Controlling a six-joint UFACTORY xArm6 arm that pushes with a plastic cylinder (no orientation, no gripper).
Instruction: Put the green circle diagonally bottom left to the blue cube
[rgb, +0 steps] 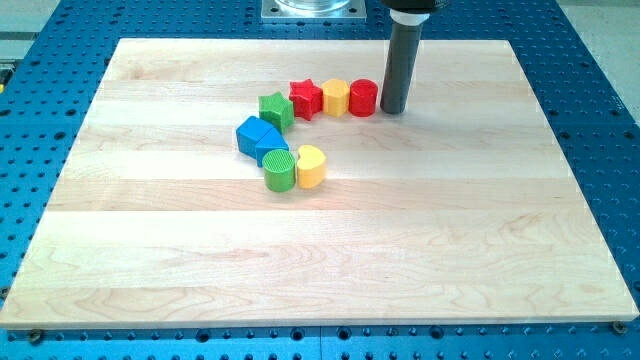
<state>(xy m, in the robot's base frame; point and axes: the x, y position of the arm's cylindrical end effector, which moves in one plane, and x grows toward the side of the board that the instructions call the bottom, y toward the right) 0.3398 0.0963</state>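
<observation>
On the bench, the green circle sits touching the blue triangle at its lower right, beside a yellow heart, while my tip, carrying no pincer, rests just right of the red cylinder at upper centre.

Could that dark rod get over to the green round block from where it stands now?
Probably yes. My tip stands beside the red cylinder, at the view's right end of the row. The green circle sits lower, touching the blue triangle and the yellow heart. Bare board right of the heart leaves a path round.
</observation>
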